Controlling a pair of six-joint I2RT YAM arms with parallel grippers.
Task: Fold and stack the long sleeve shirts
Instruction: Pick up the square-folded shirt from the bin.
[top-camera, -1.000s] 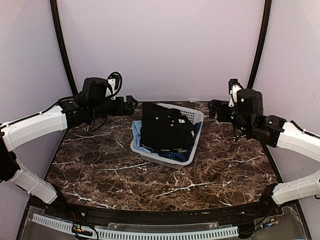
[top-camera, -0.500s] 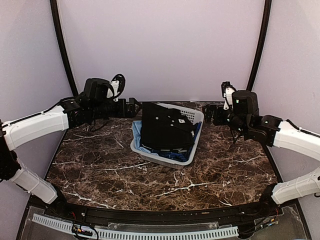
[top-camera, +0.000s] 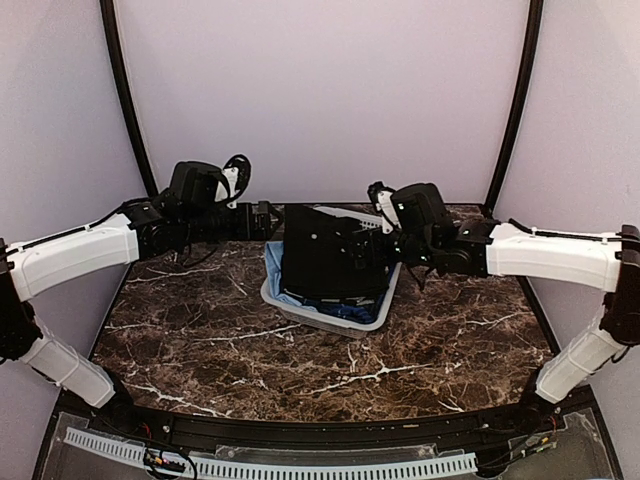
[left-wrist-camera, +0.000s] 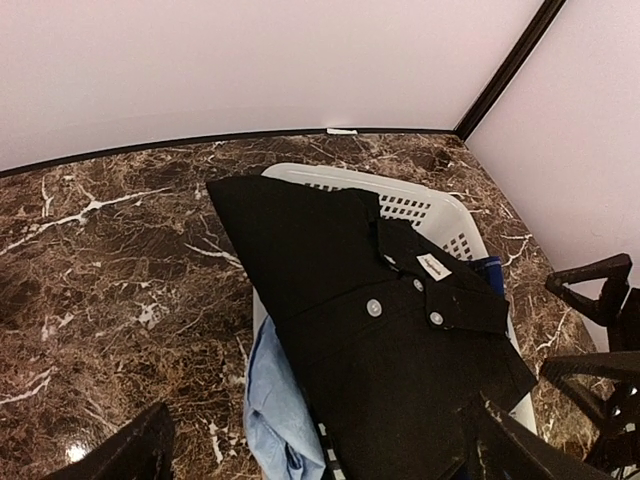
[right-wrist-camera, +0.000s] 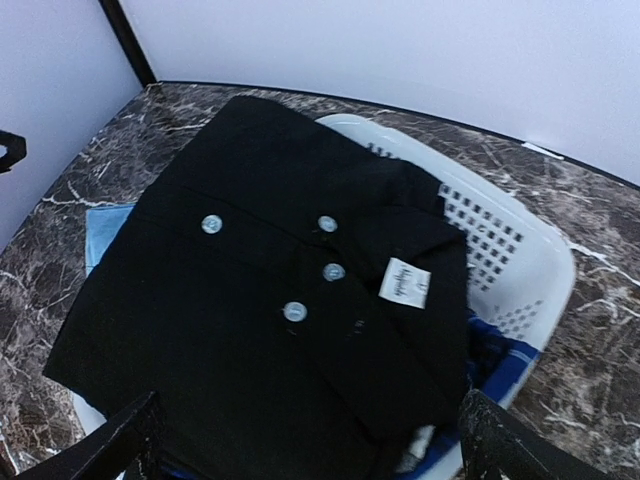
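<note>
A plain black long sleeve shirt (top-camera: 325, 255) with small pale buttons lies folded on top of the white slatted basket (top-camera: 330, 318). A light blue shirt (top-camera: 272, 265) pokes out beneath it on the left. My left gripper (top-camera: 262, 220) hovers open just left of the basket's back corner. My right gripper (top-camera: 378, 238) hangs open over the basket's right rim, above the black shirt's collar side. In the right wrist view the black shirt (right-wrist-camera: 260, 320) fills the space between the fingers (right-wrist-camera: 510, 445). In the left wrist view the black shirt (left-wrist-camera: 390, 330) lies ahead of the wide-apart fingers (left-wrist-camera: 130, 455).
The basket (left-wrist-camera: 440, 215) stands mid-table on dark marble (top-camera: 200, 340). Dark blue cloth (right-wrist-camera: 500, 365) lies under the black shirt at the basket's right side. Pale walls and black corner posts (top-camera: 125, 90) close in the back.
My right arm has swung left from the back right of the table to over the basket's right rim. My left gripper has barely shifted. Both stay open.
</note>
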